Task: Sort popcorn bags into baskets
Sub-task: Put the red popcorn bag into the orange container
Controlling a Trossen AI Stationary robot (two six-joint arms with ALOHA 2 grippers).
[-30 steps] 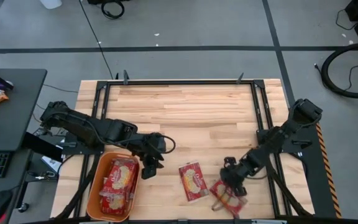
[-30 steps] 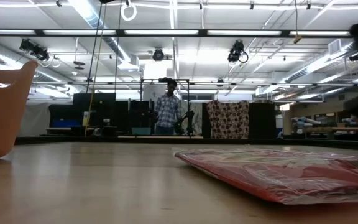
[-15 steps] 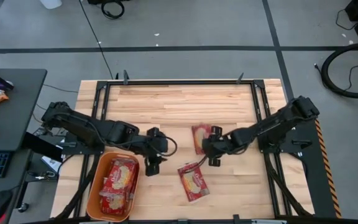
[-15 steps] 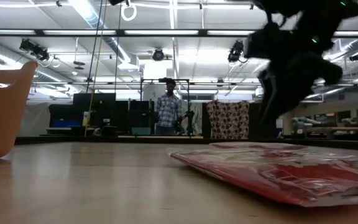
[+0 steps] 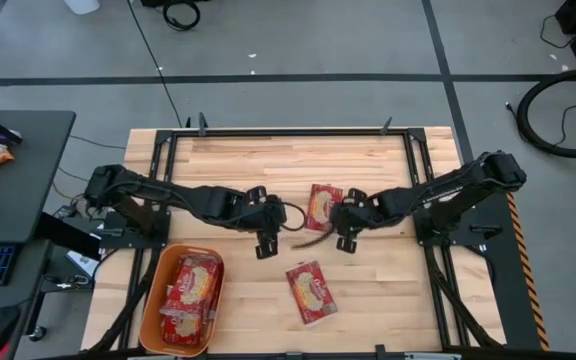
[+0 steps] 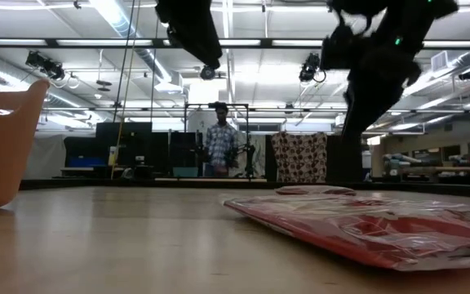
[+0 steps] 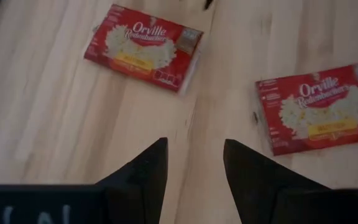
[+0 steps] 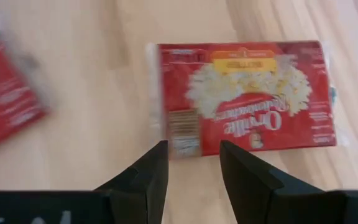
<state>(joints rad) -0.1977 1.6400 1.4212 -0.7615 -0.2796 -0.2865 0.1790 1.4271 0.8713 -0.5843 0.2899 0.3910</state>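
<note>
Both tools hang parted and empty mid-desk, left tool (image 5: 265,240) and right tool (image 5: 345,232) flanking a popcorn bag (image 5: 322,206); next comes grasping it for the orange basket (image 5: 149,310).

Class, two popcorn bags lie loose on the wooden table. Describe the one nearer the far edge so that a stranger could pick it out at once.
Start at the wooden table and find the two dark arms meeting near its middle. Between the left pincer and the right pincer lies a red popcorn bag. Unlike the other loose bag, which lies alone nearer the front edge well to the right of the orange basket, this one sits right by the right pincer.
</note>
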